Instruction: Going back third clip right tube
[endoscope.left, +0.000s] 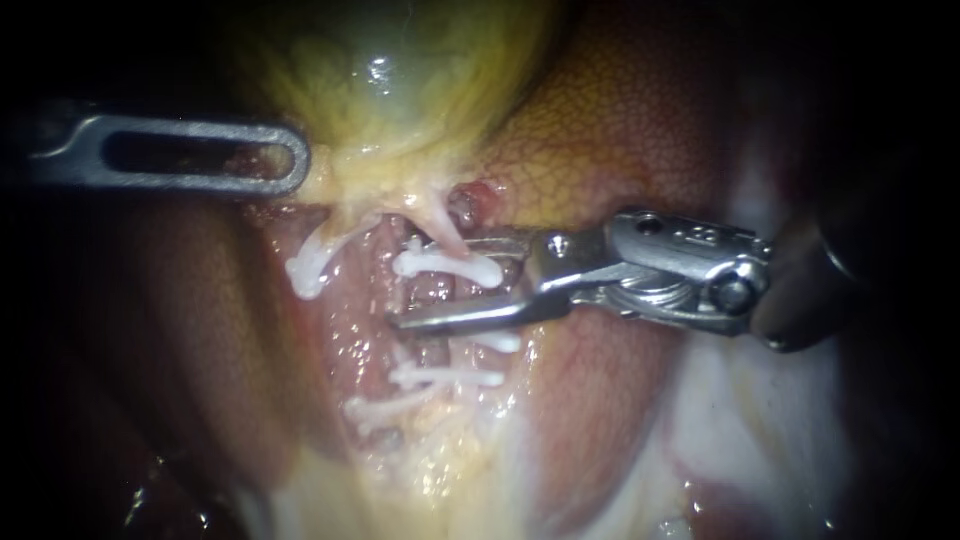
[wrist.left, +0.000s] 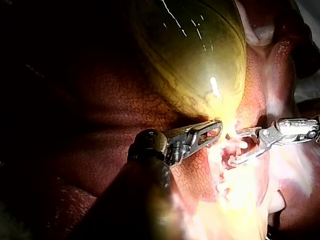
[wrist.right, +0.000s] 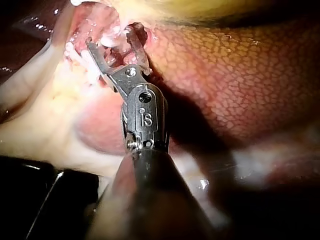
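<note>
**Right jaws spread around the clipped right tube**

Your right instrument (endoscope.left: 410, 283) comes in from the right, with its jaws spread apart and a clear gap between them. In that gap sits a white clip (endoscope.left: 445, 265), closed across the right tube (endoscope.left: 443, 228). The tube is a pale strand running down from the yellow neck of the gallbladder (endoscope.left: 390, 80). The upper jaw lies just above this clip and the lower jaw just below it. You cannot tell whether either jaw touches the clip.

The ground around the jaws is crowded. Just beyond the lower jaw, more white clips (endoscope.left: 445, 378) lie stacked crosswise along the same strip of tissue, and the nearest one is partly hidden under the jaw. A small red nub of tissue (endoscope.left: 478, 197) sits just above the upper jaw. To the left, a separate white clip (endoscope.left: 305, 270) sits on the other pale strand, well clear of your right jaws.

Your left instrument (endoscope.left: 295, 158) lies against the yellow tissue at the gallbladder's neck. No view shows whether it is clamped on that tissue. The liver (endoscope.left: 620, 130) lies behind your right instrument.
</note>
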